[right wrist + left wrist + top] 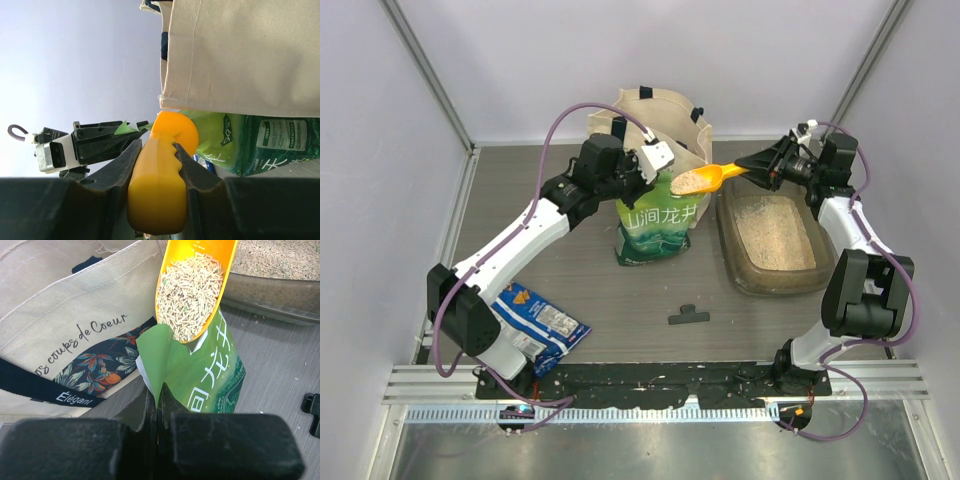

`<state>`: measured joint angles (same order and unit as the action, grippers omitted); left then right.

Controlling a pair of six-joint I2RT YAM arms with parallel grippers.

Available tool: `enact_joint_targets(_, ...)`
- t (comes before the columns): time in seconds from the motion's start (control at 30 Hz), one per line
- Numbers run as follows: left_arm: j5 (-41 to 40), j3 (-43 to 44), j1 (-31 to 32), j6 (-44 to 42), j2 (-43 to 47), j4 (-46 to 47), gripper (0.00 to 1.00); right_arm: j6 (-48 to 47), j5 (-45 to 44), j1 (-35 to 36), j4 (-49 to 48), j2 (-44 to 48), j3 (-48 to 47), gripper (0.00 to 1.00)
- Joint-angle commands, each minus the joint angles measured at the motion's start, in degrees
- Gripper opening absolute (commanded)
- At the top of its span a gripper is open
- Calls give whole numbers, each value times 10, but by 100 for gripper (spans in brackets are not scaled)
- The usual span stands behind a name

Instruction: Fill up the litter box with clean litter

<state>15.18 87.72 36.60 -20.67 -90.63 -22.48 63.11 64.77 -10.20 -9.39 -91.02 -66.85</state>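
The litter box (775, 278) lies at the right and holds a layer of clean litter (775, 232); its near wall also shows in the left wrist view (272, 295). My right gripper (752, 164) is shut on the handle of an orange scoop (705, 179), whose bowl is full of litter (189, 290) and hangs above the mouth of the green-and-white pouch (658, 228). The scoop handle (156, 192) sits between the right fingers. My left gripper (655, 158) is shut on the torn top edge of the pouch (200, 372) and holds it open.
A cream canvas tote bag (650, 115) stands behind the pouch. A blue snack bag (542, 325) lies at the near left by the left arm's base. A small black clip (687, 316) lies near the front middle.
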Motion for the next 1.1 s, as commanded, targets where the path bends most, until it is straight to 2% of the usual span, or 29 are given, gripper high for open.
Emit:
enact_joint_targets(0.0, -14, 33, -10, -24, 57, 130, 0, 10, 4, -8, -39, 1, -13, 1)
enact_joint_targets(0.5, -13, 31, -10, -30, 52, 134, 0, 15, 9, -23, -27, 19, -10, 1)
enact_joint_targets(0.77, -14, 32, -10, -32, 49, 133, 0, 53, 20, -23, -79, 36, 22, 1)
enact_joint_targets(1.07, -12, 41, -10, -33, 38, 129, 0, 68, 24, -27, -92, 45, 19, 1)
